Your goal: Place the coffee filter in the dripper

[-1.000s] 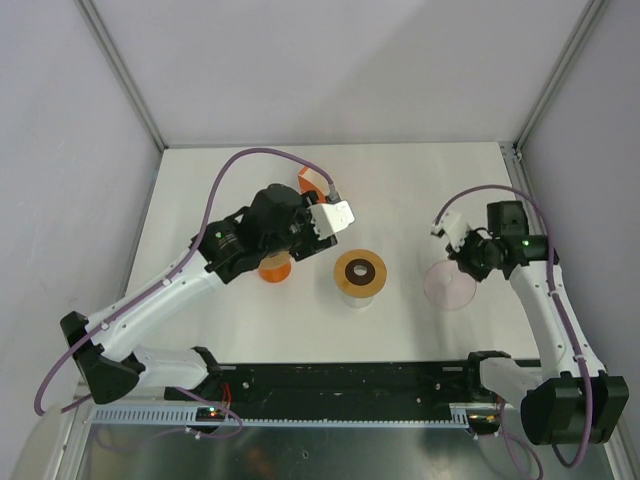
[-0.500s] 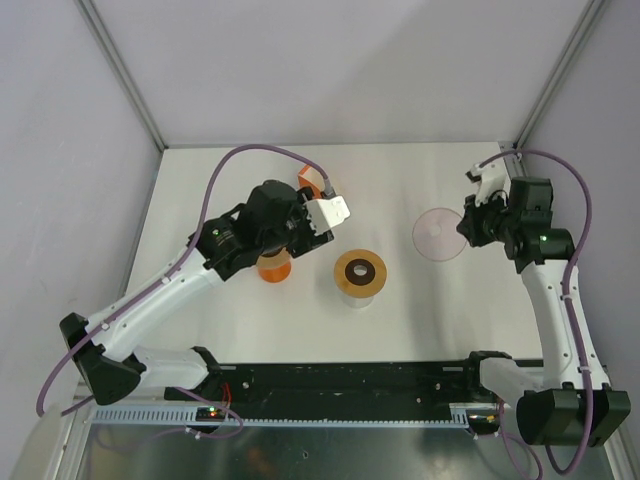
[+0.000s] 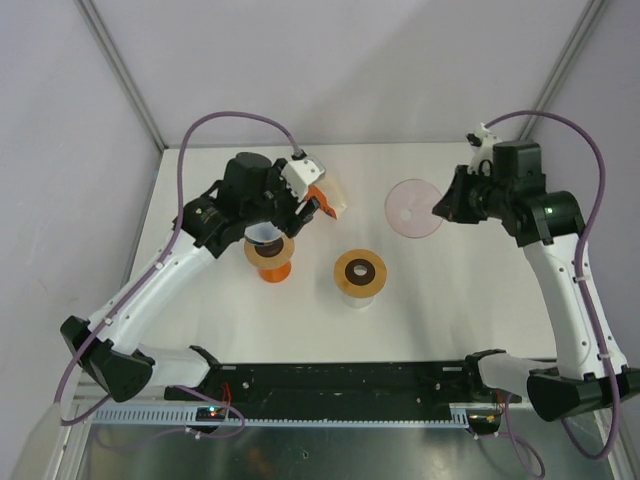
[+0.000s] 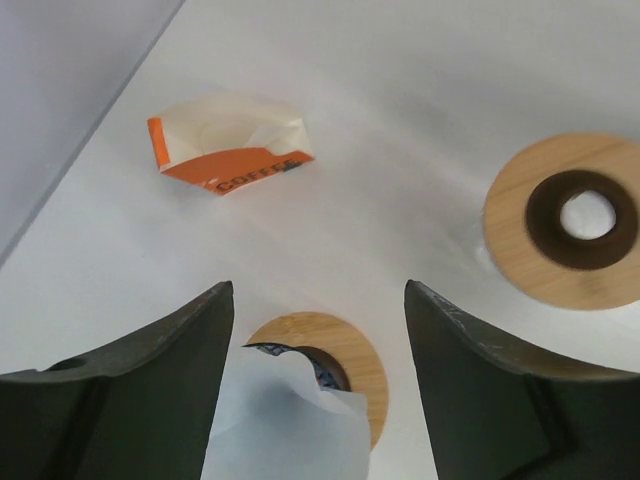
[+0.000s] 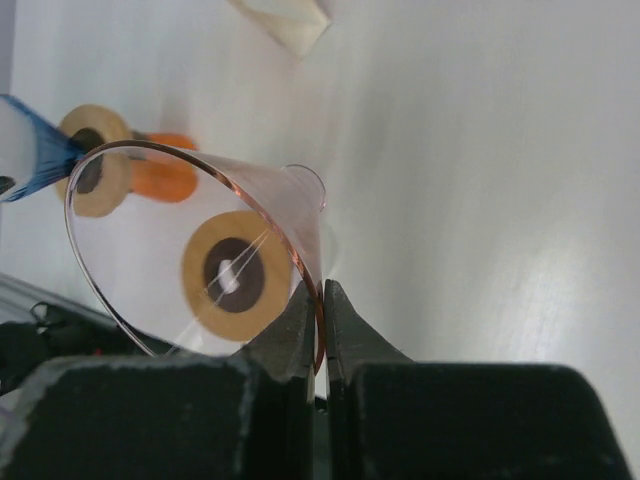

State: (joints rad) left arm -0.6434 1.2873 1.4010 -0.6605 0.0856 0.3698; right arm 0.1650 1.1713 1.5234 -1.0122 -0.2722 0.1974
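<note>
Paper filter point(image 4: 280, 430), likely light and floppy, rests on the wooden ring point(image 4: 365, 360) under the spread left gripper point(image 4: 317, 300); best pinched at its top edge. Right gripper point(image 5: 320, 300), well right of that ring, clamps the dripper point(image 5: 180, 200) by its rim.

A white table point(image 3: 430, 310) fills the enclosure, walled at the back and both sides by pale grey-lilac panels point(image 3: 340, 60). Slim metal posts point(image 3: 120, 75) run up the two back corners. A black rail point(image 3: 350, 378) lines the near edge, with brushed metal point(image 3: 330, 450) below it. The light is even.
</note>
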